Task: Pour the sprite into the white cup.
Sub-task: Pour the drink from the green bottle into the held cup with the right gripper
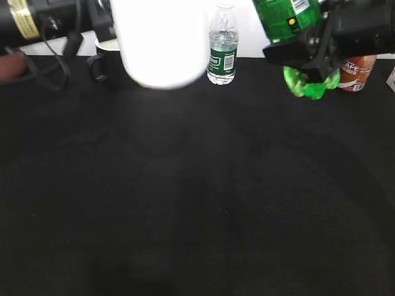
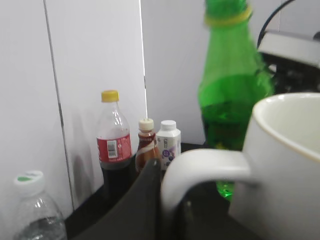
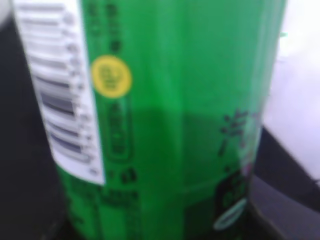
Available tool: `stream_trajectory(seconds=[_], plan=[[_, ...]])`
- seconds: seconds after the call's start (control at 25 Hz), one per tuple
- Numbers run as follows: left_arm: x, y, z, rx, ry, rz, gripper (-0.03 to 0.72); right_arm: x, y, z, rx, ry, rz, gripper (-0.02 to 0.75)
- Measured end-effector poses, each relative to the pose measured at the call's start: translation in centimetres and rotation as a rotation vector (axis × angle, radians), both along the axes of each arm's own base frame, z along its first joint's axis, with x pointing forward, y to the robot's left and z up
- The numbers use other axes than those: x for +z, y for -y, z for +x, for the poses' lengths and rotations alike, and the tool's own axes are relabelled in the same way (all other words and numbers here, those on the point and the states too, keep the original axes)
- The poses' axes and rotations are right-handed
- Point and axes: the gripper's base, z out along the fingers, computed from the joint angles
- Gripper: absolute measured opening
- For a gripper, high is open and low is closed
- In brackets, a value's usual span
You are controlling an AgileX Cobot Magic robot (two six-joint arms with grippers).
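Right gripper (image 1: 311, 52): pressed onto the sprite bottle (image 1: 290, 15), held clear of the worktop (image 1: 197, 203) at 1 o'clock in the exterior view; bottle base (image 1: 307, 83) hangs below the gripper.
Sprite label: barcode patch (image 3: 60, 100) and yellow dot (image 3: 111, 75) fill the right wrist view.
Left gripper (image 2: 145, 205): pinching the handle (image 2: 200, 170) of the white cup (image 1: 163, 40); cup lifted off the worktop at 11 o'clock.
Cup vs bottle: left wrist view shows the green bottle just behind the cup rim (image 2: 287, 115), upright.
Background: black mug (image 1: 105, 58) at 10 o'clock, water bottle (image 1: 223, 46) at 12 o'clock, brown bottle (image 1: 357, 73) at 2 o'clock, cola bottle (image 2: 114, 145) by the wall.
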Motion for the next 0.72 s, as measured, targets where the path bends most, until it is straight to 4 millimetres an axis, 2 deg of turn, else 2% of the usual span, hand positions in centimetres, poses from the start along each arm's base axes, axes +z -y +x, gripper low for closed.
stream_trajectory(seconds=[0.12, 0.32, 0.64, 0.72], plan=[[-2.0, 0.9, 0.7, -0.018, -0.046, 0.022, 0.036, 0.0, 0.1, 0.1, 0.021, 0.053, -0.043, 0.42], [-1.4, 1.7, 1.1, -0.038, -0.017, 0.019, 0.036, 0.0, -1.6, 0.0, 0.048, 0.224, -0.192, 0.42], [-0.9, 1.9, 1.5, -0.045, 0.009, 0.018, 0.036, 0.1, -1.1, 0.5, 0.059, 0.359, -0.331, 0.42], [-1.7, 2.0, 1.9, -0.043, -0.011, 0.024, 0.036, 0.1, -1.1, 0.5, 0.081, 0.393, -0.365, 0.42]])
